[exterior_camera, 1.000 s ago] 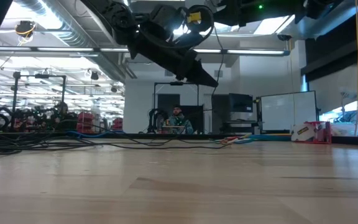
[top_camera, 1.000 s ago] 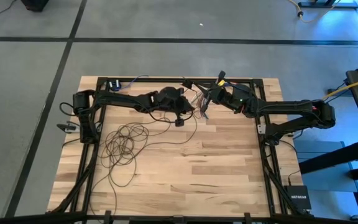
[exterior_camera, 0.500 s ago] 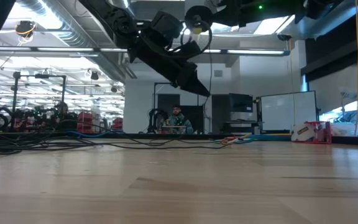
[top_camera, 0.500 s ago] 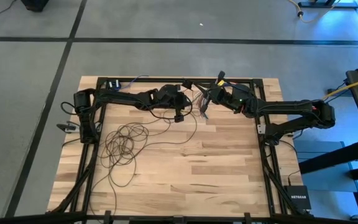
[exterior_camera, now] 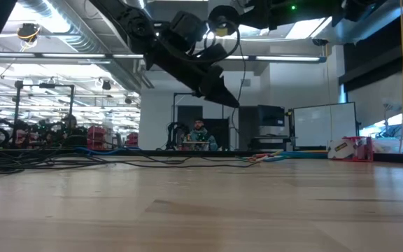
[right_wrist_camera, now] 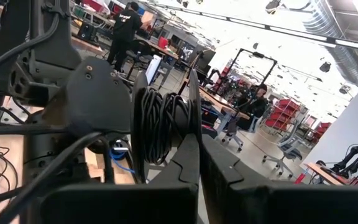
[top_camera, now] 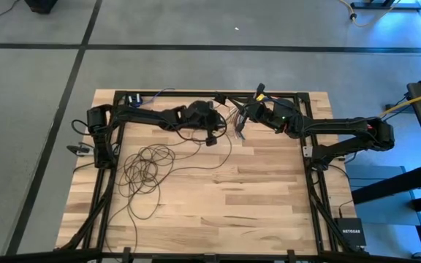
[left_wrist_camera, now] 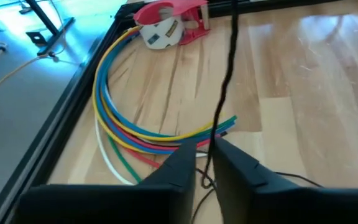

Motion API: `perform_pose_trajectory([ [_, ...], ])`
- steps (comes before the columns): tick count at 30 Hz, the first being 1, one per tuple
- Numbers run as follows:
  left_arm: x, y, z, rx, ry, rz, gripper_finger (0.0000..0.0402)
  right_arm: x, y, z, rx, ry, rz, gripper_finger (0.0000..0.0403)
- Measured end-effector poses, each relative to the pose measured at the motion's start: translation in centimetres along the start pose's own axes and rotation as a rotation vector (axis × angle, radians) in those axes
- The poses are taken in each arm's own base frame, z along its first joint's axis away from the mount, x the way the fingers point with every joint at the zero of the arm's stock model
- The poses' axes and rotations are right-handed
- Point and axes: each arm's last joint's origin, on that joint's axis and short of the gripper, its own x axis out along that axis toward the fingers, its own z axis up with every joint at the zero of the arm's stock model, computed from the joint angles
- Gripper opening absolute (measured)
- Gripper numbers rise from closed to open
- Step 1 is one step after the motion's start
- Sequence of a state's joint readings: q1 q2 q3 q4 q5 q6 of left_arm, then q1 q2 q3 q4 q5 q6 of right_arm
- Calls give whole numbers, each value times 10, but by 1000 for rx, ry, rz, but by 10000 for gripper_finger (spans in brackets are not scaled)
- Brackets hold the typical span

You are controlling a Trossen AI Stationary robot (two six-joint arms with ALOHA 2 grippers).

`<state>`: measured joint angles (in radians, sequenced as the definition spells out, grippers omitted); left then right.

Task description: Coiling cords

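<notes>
left gripper [top_camera: 211, 139] sits upper centre of the high view, raised off the counter [top_camera: 269, 197]. in the left wrist view the fingers [left_wrist_camera: 179, 163] stand narrow with a slim gap, and the cord [left_wrist_camera: 224, 87] runs through that gap; can't tell if they actually pinch it or just guide it. my read: it's kept loosely between the fingers so the wire can slide while being wound.

right gripper [top_camera: 243, 115] is just beside it, upper centre-right in the high view. its fingers [right_wrist_camera: 188, 162] are closed together. right in front of them in the right wrist view is a neat coil [right_wrist_camera: 160, 124] of dark cord, wound on a black spool held at the fingertips; looks like the two arms are posed face to face so one feeds and the other carries the turns.

most of the cord lies loose in tangled loops [top_camera: 146, 168] on the counter at left centre of the high view, a strand leading up to the left gripper.

both arms reach inward along the top edge of the counter, elbows out, wrists near each other. coloured wires [left_wrist_camera: 135, 124] and a tape dispenser [left_wrist_camera: 166, 22] lie untouched nearby.
</notes>
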<state>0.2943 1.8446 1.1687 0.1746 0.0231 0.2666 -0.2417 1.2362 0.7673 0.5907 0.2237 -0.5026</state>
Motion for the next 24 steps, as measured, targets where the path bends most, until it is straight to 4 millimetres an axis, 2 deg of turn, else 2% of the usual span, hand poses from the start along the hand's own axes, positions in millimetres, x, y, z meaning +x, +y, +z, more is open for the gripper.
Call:
perform_pose_trajectory([
  [4,0,0,0,1,0,1,94,0,0,0,0,0,0,3],
  [8,0,0,0,16,-2,1,112,0,0,0,0,0,0,3],
  [24,0,-6,7,30,-51,-3,67,0,0,0,0,1,1,3],
])
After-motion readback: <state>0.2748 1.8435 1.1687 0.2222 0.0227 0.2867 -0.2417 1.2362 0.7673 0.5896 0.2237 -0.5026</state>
